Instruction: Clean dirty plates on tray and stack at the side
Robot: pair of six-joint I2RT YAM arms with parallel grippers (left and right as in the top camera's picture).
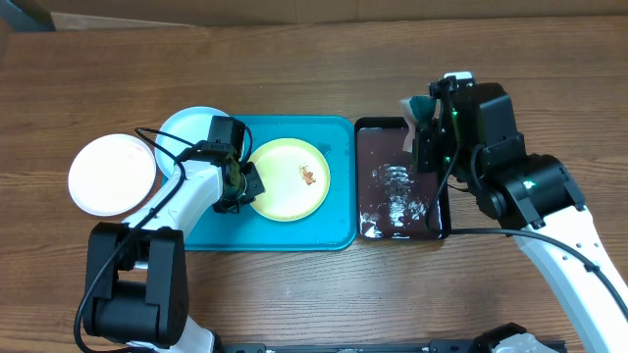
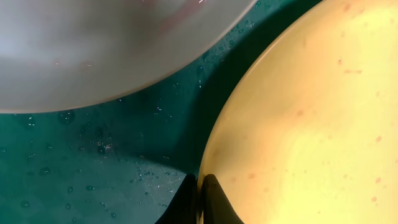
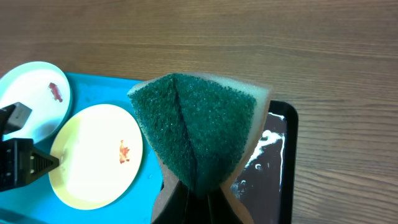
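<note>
Right gripper [image 3: 198,202] is pinched tight on a green sponge [image 3: 196,124], which is folded in the squeeze, with a pale foam layer showing along its top edge. It hangs over the far end of the dark tray [image 1: 400,211], which has whitish suds and water smeared across it.

Left gripper [image 2: 200,193] is clamped shut on the left rim of the yellow plate [image 1: 287,178]. That plate sits on the turquoise tray [image 1: 304,235] and has a small reddish-brown smear near its middle. The tray floor is wet with little droplets.

The light blue plate [image 1: 186,126] is at the tray's far-left corner, hanging over the edge, and carries a red smear too. The white plate [image 1: 113,175] is off the tray, on the wooden table [image 1: 294,59] just left of it.
</note>
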